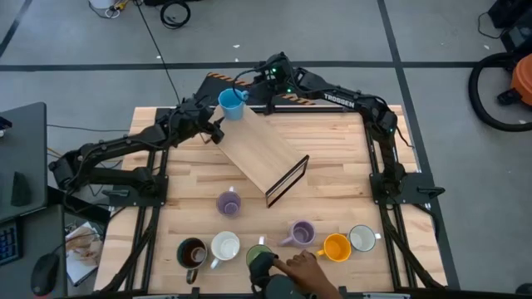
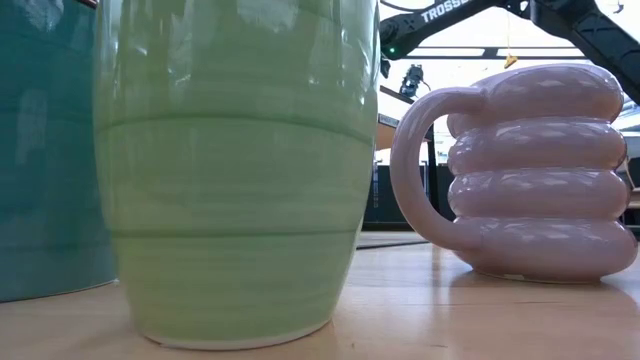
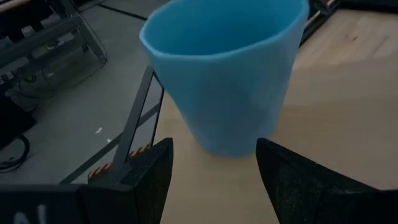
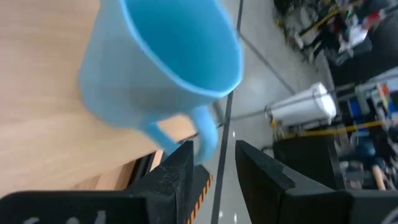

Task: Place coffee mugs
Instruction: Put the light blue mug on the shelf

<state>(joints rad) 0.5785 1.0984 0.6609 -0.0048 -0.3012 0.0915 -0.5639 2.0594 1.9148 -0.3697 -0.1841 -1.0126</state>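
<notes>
While the blue mug (image 1: 230,104) stands on top of the tilted wooden box (image 1: 264,156) at the far side of the tabletop (image 1: 332,178), the right hand (image 4: 210,163) is open at its handle and the left hand (image 3: 214,168) waits just beside it, fingers wide. Seven other mugs sit nearer the front edge — green (image 2: 235,165), lilac (image 2: 530,175), orange (image 1: 336,247) among them — where a person's hand (image 1: 301,267) reaches in.

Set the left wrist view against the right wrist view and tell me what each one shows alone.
Only the left wrist view shows the left gripper, fingers open, short of the small blue ceramic mug's plain side. Only the right wrist view shows the mug's side handle at the right gripper, with room clutter beyond. Both show the blue mug on the light wooden board.
</notes>
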